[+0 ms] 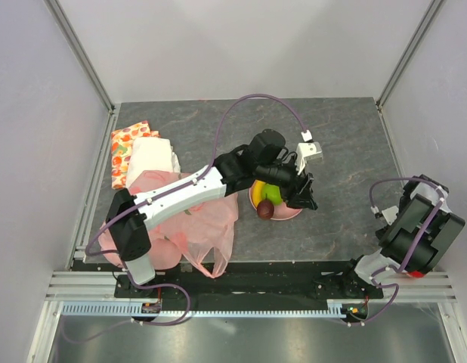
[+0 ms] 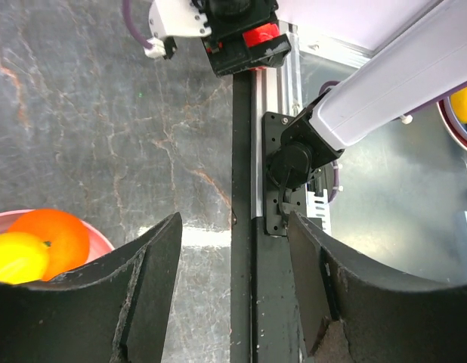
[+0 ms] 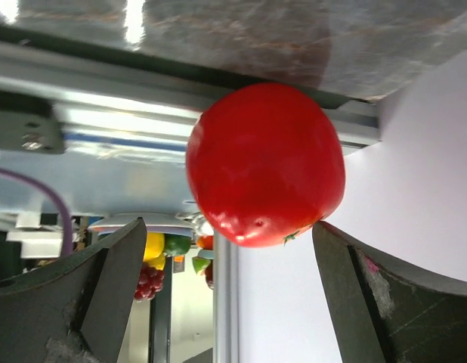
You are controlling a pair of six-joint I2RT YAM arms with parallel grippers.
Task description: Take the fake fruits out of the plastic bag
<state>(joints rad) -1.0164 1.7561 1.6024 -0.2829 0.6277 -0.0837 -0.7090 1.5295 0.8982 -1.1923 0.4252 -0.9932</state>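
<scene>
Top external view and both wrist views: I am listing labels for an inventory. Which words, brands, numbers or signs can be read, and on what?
No text can be read in any view.
The fruit-printed cloth: a fruit pattern only, no words.
The small tags on the near rail: too small to read.
The plastic bag, the plate and the red apple: no print shows.
</scene>
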